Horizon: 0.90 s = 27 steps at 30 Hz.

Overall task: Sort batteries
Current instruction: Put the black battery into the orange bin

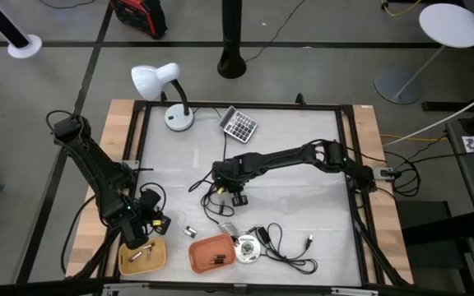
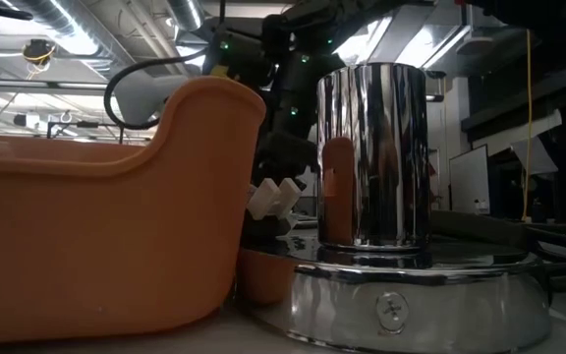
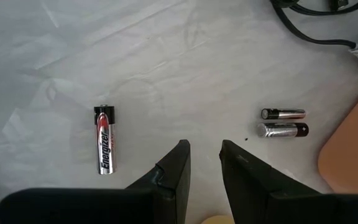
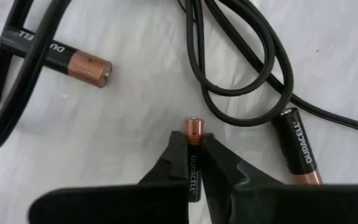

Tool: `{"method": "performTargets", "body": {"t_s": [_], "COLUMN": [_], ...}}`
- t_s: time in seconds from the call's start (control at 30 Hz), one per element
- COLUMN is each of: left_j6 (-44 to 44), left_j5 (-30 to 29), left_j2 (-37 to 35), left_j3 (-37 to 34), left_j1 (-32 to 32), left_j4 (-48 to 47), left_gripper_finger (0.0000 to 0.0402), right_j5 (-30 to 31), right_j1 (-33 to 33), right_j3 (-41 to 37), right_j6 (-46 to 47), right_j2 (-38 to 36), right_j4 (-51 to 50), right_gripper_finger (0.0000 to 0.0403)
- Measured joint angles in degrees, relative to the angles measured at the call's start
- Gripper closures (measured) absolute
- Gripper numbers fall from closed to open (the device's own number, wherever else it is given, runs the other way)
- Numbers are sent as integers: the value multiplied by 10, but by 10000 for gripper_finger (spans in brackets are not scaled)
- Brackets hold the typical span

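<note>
Batteries lie scattered on the white table [image 1: 303, 148], several among loops of black cable [image 4: 241, 68].

Right gripper [image 4: 193, 158]: centre of the high view, beside the cable tangle. In the right wrist view its fingers are closed on a thin Duracell battery [image 4: 193, 140], copper tip protruding beyond the fingertips, long axis running in line with the fingers. Two further Duracell cells remain loose: one [image 4: 73, 61] at the upper left of that frame, partly under a cable loop; one [image 4: 300, 146] at the lower right, its dark end touching the cable.

Left gripper [image 3: 204, 165]: lower left of the high view, near the yellow tray [image 1: 159, 261], which holds a few cells. Its fingers stand slightly apart with nothing between them. In the left wrist view an Energizer battery [image 3: 104, 140] lies left of the fingers, long axis roughly parallel to them. Two silvery cells, one thin [image 3: 283, 114] and one thicker [image 3: 283, 129], lie side by side at the right of the frame, axes crosswise to the fingers, close to the edge of the orange tray [image 3: 353, 149].

Orange tray [image 1: 212, 253]: lower centre of the high view, holding dark thin cells.

Judgement: the held cell belongs with those thin dark ones; the orange tray lies toward the bottom of the high view from the right gripper, not far off. The left arm is nearer the three silvery cells.
</note>
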Motion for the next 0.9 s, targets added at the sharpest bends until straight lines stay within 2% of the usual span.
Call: {"method": "performTargets", "body": {"t_s": [0.37, 0.57, 0.7, 0.9], "left_j6": [0, -1, -40, -106], "left_j5": [0, 0, -1, 9], "left_j2": [0, 0, 0, 0], "left_j3": [0, 0, 0, 0], "left_j1": [0, 0, 0, 0], "left_j4": [0, -4, -25, -61], "left_gripper_finger": [320, 320, 320, 320], "right_j5": [-3, -77, -129, -143], "right_j1": [0, 1, 11, 44], "right_j3": [45, 72, 94, 126], "right_j6": [0, 0, 0, -6], "right_j2": [2, 1, 1, 1], "right_j4": [-45, -63, -78, -78], "right_gripper_finger": [397, 397, 397, 396]}}
